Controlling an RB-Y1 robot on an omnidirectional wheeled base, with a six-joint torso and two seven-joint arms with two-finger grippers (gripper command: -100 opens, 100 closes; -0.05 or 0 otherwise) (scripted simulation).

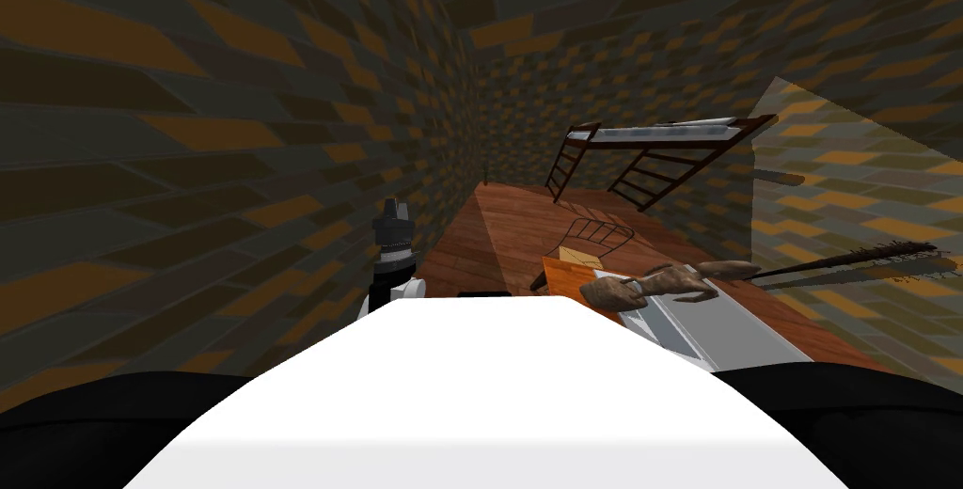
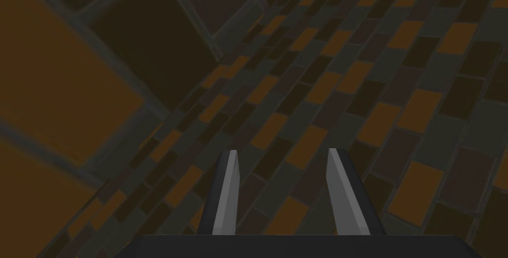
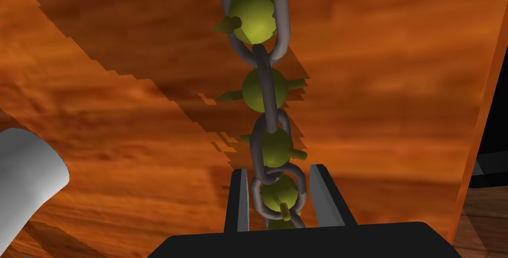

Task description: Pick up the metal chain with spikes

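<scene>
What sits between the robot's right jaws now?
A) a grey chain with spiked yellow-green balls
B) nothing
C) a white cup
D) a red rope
A: the right wrist view shows the chain, grey links threaded with spiked yellow-green balls, with its nearest link pressed between the right jaws.

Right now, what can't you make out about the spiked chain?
1. Grey-link metal chain with yellow-green spiked balls: far end cut off by right wrist view's top edge.
2. Near end: hidden behind right gripper's dark body.
3. Contact with the orange-brown wooden surface: unclear from that angle.
</scene>
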